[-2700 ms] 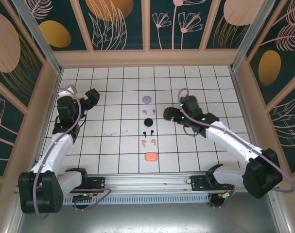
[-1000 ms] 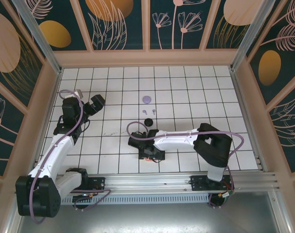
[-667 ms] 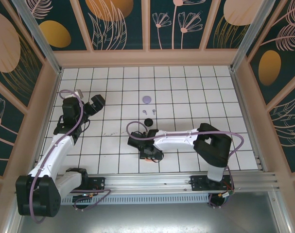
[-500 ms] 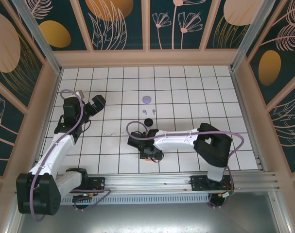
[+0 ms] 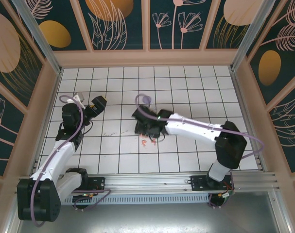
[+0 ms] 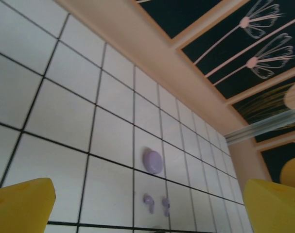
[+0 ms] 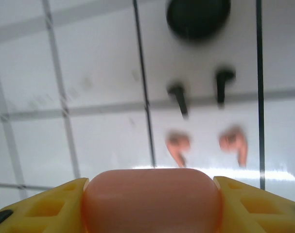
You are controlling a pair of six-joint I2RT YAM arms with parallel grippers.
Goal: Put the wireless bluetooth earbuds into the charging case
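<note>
1. Salmon case [image 7: 152, 216], smooth, light and likely slippery, sits clamped across its sides in the right claw [image 7: 151, 194]; left claw [image 6: 149, 208] gapes empty.
2. Its salmon earbuds [image 7: 179, 145] lie mid-worktop just beyond: tiny, probably featherlight; pinch the stem gently.

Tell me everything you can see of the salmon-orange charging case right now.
The salmon-orange charging case is a smooth, rounded shell, plastic by its look, with a faint sheen and no seam showing. It sits level, clamped at both ends between the yellow fingers of the right end effector, apparently lifted off the tiled table.
</note>
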